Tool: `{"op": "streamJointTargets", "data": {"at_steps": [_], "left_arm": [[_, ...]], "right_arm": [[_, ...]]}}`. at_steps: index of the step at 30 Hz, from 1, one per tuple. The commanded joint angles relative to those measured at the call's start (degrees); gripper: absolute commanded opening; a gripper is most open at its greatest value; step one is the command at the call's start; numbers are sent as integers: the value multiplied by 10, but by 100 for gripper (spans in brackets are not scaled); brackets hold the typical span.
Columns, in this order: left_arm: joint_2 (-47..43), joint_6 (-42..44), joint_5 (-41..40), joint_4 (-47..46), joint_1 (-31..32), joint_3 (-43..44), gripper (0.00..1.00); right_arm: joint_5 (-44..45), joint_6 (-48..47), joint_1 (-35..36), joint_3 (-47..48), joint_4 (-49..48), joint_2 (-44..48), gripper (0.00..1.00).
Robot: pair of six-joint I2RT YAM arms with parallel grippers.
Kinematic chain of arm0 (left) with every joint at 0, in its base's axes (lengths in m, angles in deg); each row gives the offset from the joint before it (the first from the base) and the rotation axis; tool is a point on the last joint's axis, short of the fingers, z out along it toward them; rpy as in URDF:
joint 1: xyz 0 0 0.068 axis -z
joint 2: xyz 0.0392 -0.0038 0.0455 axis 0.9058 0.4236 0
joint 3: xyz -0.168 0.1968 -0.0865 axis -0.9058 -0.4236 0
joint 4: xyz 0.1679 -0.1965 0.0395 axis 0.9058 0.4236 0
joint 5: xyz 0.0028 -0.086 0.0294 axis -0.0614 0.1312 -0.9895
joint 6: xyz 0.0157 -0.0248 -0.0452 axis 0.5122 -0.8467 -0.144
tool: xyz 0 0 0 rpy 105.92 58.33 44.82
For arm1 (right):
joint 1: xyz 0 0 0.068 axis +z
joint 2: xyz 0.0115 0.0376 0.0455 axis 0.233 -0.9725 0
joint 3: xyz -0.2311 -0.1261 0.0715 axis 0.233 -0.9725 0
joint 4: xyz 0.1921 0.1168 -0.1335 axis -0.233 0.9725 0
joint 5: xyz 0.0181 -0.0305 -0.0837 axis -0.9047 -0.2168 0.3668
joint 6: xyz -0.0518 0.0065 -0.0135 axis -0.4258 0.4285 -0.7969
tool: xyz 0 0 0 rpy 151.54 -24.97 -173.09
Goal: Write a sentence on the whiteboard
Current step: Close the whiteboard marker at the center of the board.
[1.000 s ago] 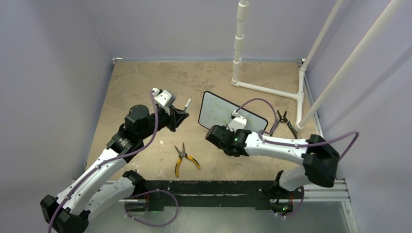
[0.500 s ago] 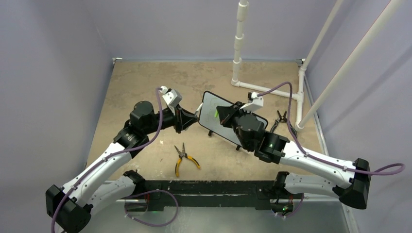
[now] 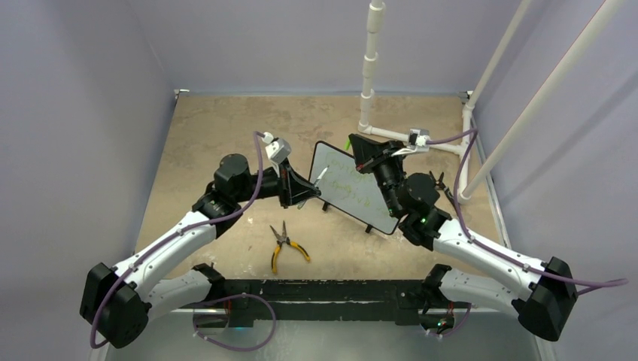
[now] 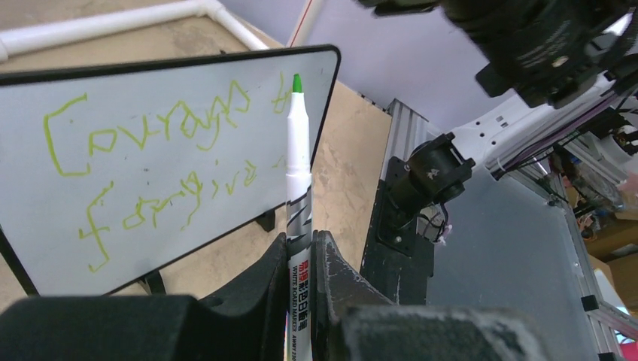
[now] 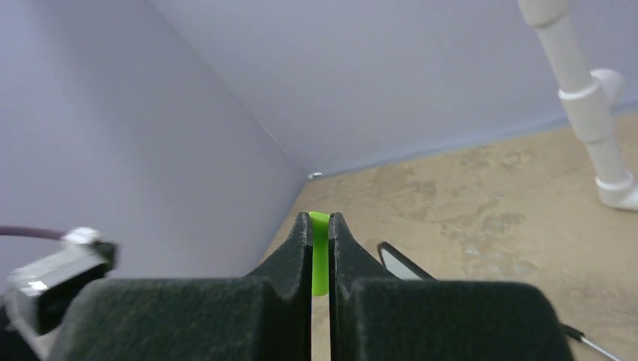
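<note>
Mid-tabletop: whiteboard [image 3: 350, 197] upright on two black feet, turned at an angle to the tabletop [image 3: 218, 135] edges. On its face: sentence [image 4: 147, 154] in two rows of green scrawl. Left claw [image 4: 299, 252] clenched on a marker [image 4: 298, 162], green tip up by the board's edge; contact with the face unclear. Right claw [image 5: 320, 229] clamped on a small green cap [image 5: 320, 256], raised over the board's far corner. Yellow-handled pliers [image 3: 284, 245] near the near edge, black pliers [image 3: 444, 188] by the right edge, white pipe frame [image 3: 369, 68] at the far right corner.
</note>
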Motion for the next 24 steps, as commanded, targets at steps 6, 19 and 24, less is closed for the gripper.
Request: {"op": "streamJointTargets", "data": {"at_steps": [6, 19, 24], "left_arm": [[33, -27, 31, -30, -6, 16, 0], [15, -94, 26, -119, -23, -7, 0], [15, -98, 25, -125, -24, -9, 0]], "right_arm": [[-133, -60, 4, -18, -150, 1, 0], [-156, -48, 3, -23, -152, -20, 0], [-158, -33, 3, -25, -158, -26, 0]]}}
